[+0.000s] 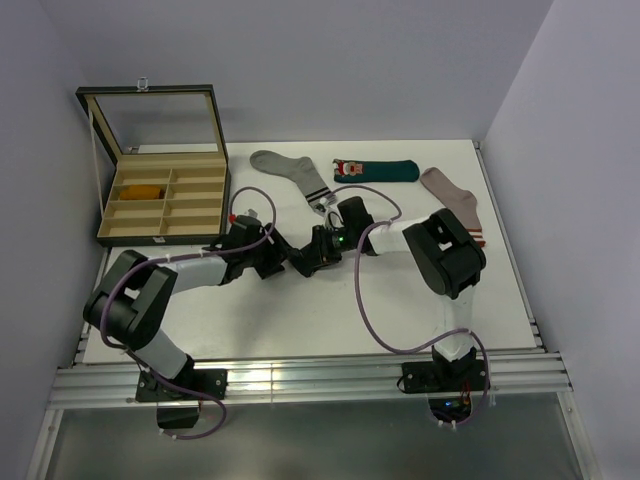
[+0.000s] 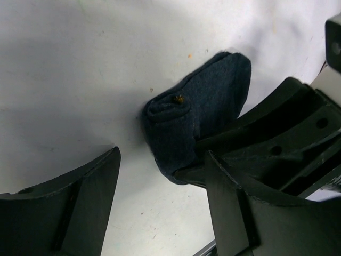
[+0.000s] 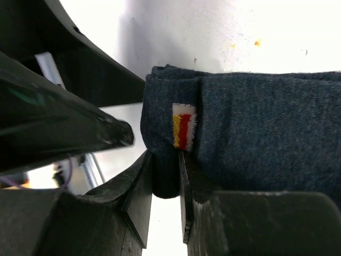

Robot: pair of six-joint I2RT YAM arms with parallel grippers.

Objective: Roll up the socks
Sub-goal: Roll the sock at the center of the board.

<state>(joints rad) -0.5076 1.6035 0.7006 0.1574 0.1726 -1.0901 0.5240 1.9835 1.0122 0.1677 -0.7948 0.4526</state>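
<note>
Box (image 1: 160,237), left of worktop (image 1: 300,310): mustard sock (image 1: 143,190) seen in one compartment, judged rolled and done; left hand (image 2: 160,160): jaws set wide, nothing gripped; navy sock (image 2: 197,106), mid-worktop between the hands: one end coiled into a tight roll, the rest flat, judged part-done; right hand (image 3: 165,160): pinched narrowly on the roll's edge; teal sock (image 1: 375,170), far edge: laid flat, not yet rolled.

White table (image 1: 310,320); pale lilac walls (image 1: 330,60) on three sides; grey strip (image 1: 300,445) below, possibly floor.
</note>
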